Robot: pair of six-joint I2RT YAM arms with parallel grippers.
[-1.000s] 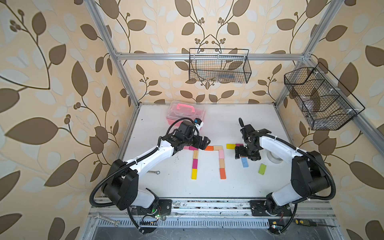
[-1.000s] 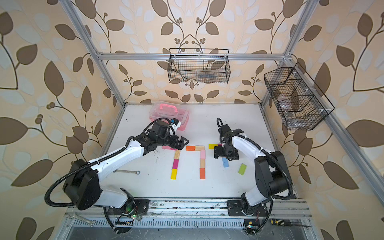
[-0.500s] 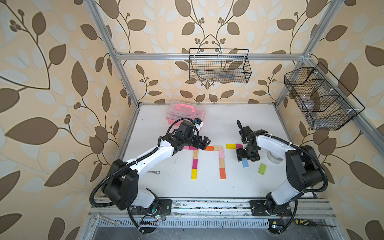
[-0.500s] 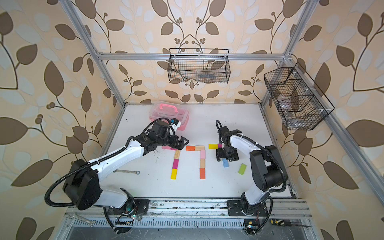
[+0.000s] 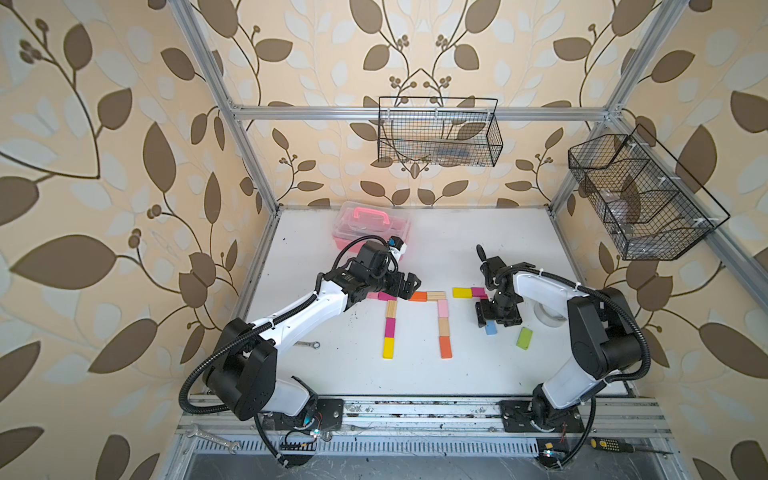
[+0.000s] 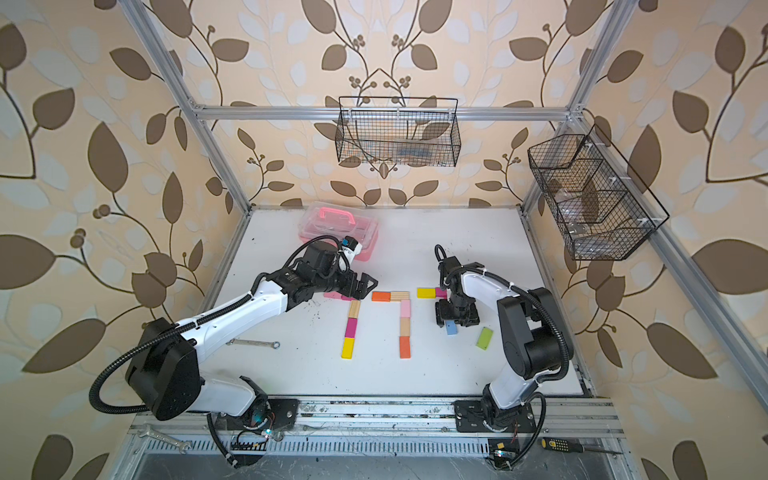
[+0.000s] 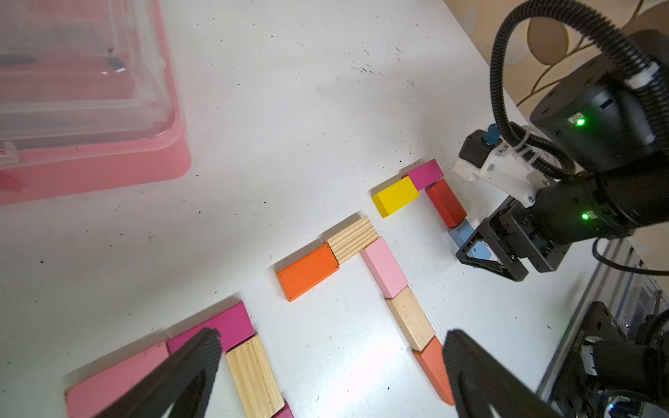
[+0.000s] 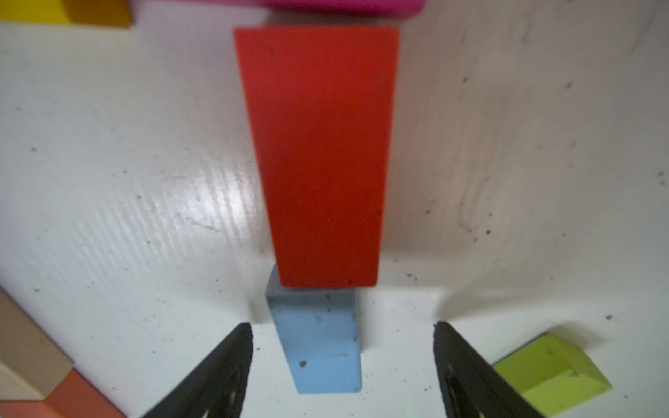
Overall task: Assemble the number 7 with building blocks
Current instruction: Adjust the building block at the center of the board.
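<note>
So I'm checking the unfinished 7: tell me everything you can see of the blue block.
The blue block is a small flat rectangle, pale blue, painted wood by its look, flecked with dark specks. It lies flat on the white table, one short end against the red block, slightly out of line with it. The right gripper straddles it with fingers open and a gap on each side, so nothing grips it.
</note>
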